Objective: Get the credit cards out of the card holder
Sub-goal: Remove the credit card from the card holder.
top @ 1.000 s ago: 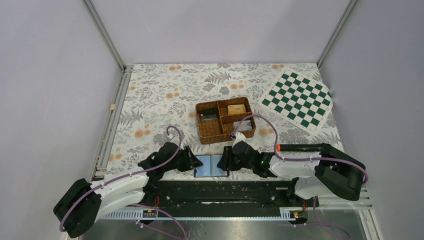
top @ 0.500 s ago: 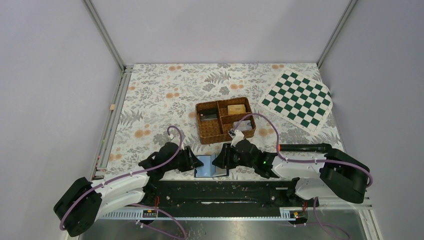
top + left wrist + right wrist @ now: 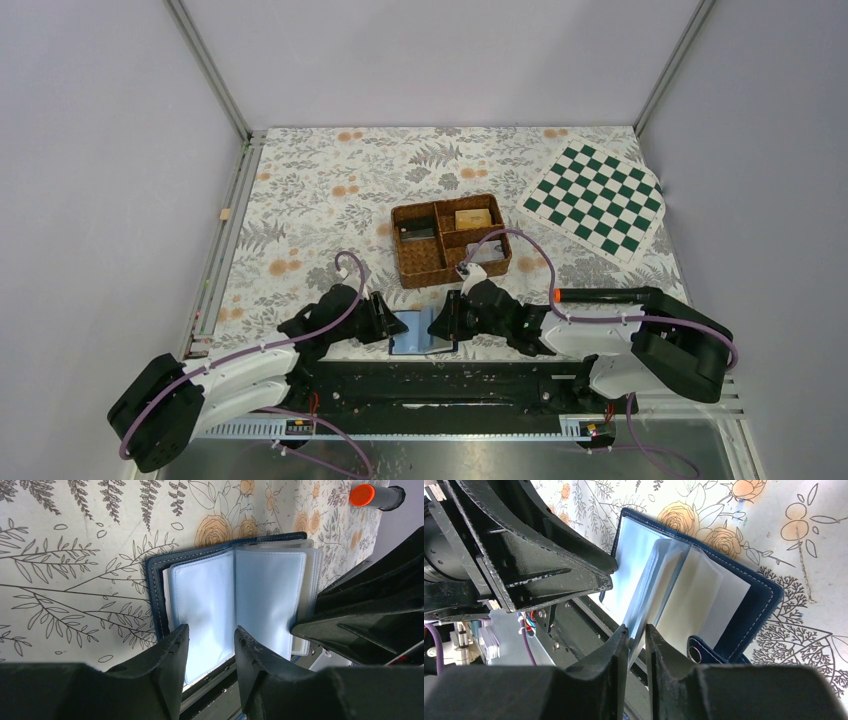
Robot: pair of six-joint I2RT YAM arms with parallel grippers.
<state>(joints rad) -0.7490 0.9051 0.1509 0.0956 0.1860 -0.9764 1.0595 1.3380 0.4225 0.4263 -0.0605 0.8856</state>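
Observation:
The card holder (image 3: 413, 334) lies open at the table's near edge, dark navy outside, light blue sleeves inside. My left gripper (image 3: 386, 322) is open, its fingertips (image 3: 177, 636) on either side of the left page's near edge (image 3: 210, 605). My right gripper (image 3: 635, 629) is shut on a thin light blue sleeve page (image 3: 651, 580) and holds it raised off the right half. The snap tab (image 3: 696, 652) sticks out beside my right fingers. No credit card shows clearly; pale sheets sit in the sleeves.
A brown wicker tray (image 3: 425, 272) with three compartments stands just behind the holder. A green checkered mat (image 3: 597, 200) lies at the back right. A black marker with an orange cap (image 3: 600, 295) lies by the right arm. The black base rail (image 3: 430, 385) runs directly below the holder.
My right gripper moved left over the holder, then back a little to the right, and the right-hand sleeve page now stands up. The left arm has not moved.

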